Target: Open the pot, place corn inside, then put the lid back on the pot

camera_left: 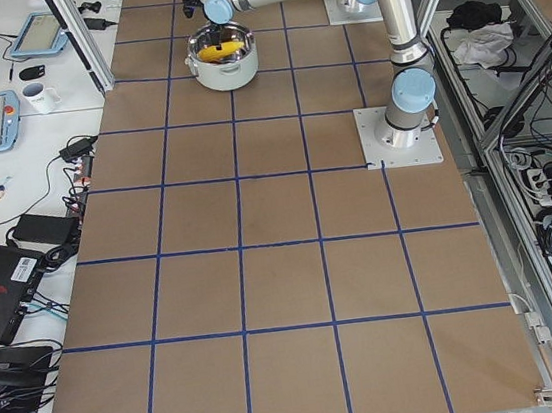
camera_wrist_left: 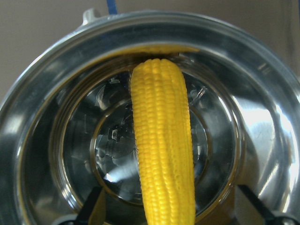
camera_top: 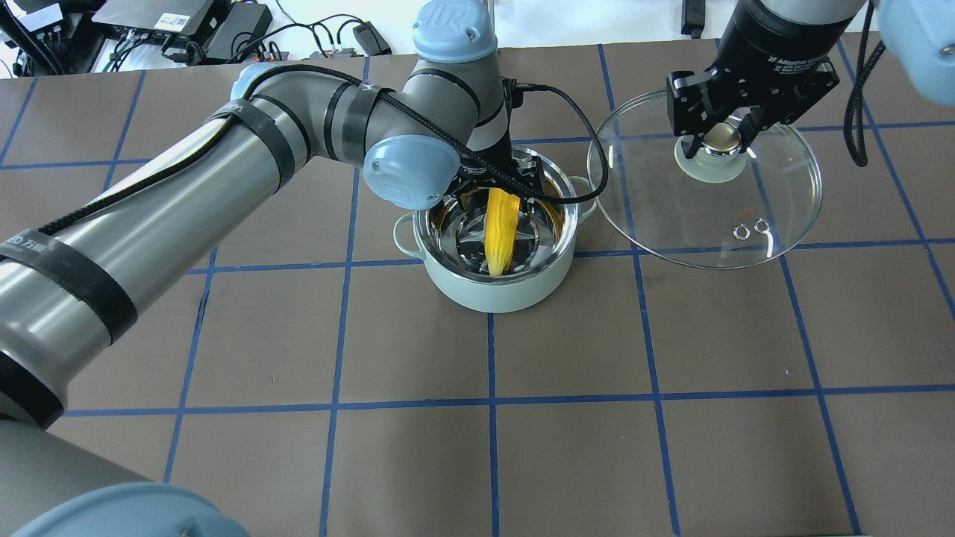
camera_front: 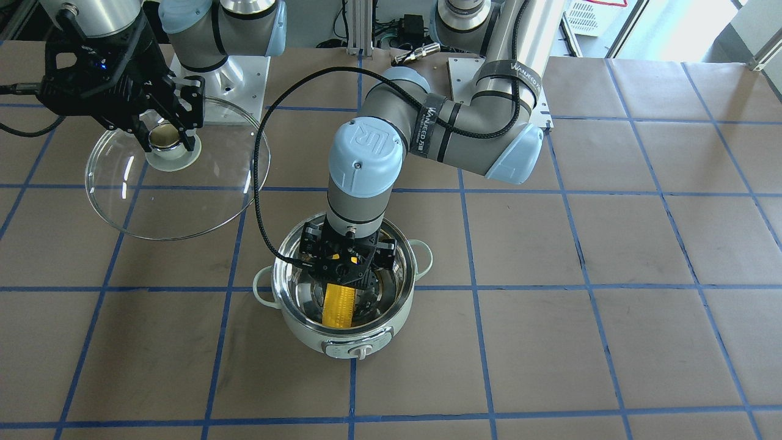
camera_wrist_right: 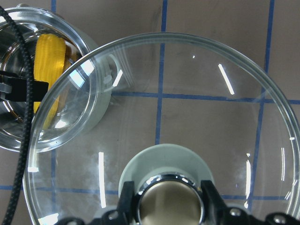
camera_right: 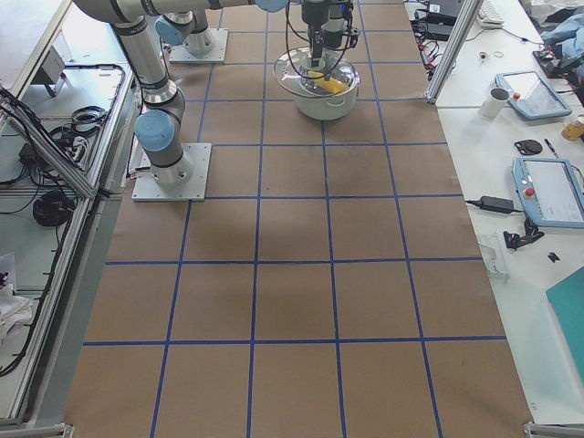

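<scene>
The pale mint pot (camera_front: 305, 335) stands open mid-table; it also shows in the overhead view (camera_top: 492, 294). The yellow corn (camera_front: 339, 305) lies inside it, its tip against the steel wall (camera_wrist_left: 161, 140). My left gripper (camera_front: 345, 275) hangs over the pot's mouth, open. Its fingers (camera_wrist_left: 93, 206) stand apart on either side of the corn without touching it. My right gripper (camera_top: 720, 138) is shut on the beige-gold knob (camera_wrist_right: 169, 204) of the glass lid (camera_top: 694, 224). It holds the lid level above the table beside the pot (camera_wrist_right: 28, 117).
The table is brown paper with a blue tape grid. The arms' base plates (camera_front: 226, 73) (camera_front: 501, 79) sit at the robot's side. A black cable (camera_front: 263, 183) loops from the left wrist near the lid (camera_front: 183, 195). Desks with tablets and a mug (camera_right: 497, 102) flank the table.
</scene>
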`<move>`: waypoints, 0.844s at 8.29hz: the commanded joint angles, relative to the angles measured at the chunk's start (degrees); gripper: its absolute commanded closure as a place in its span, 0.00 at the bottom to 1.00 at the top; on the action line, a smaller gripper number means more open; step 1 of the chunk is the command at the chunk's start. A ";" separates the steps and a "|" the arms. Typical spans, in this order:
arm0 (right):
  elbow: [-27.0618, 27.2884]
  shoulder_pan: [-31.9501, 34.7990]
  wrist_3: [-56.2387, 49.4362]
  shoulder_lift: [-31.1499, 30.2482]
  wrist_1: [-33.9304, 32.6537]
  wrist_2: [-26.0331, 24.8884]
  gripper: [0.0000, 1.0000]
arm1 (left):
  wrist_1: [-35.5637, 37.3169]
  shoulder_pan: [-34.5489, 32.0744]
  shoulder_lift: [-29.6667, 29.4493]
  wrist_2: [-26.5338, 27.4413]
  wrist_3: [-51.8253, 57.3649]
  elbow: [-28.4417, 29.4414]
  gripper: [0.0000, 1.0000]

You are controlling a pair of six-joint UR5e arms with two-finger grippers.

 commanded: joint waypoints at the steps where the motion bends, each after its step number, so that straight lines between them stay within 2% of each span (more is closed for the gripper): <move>1: 0.09 0.03 0.06 -0.12 0.51 0.00 0.62 | -6.24 2.33 3.14 5.01 0.55 2.11 0.00; 4: 0.18 0.12 -0.02 -0.12 0.59 0.17 0.62 | -12.31 6.98 7.18 5.03 3.07 4.06 0.00; 7: 0.18 0.47 0.06 0.06 0.42 0.08 0.62 | -18.89 17.51 12.45 5.03 5.91 4.24 0.00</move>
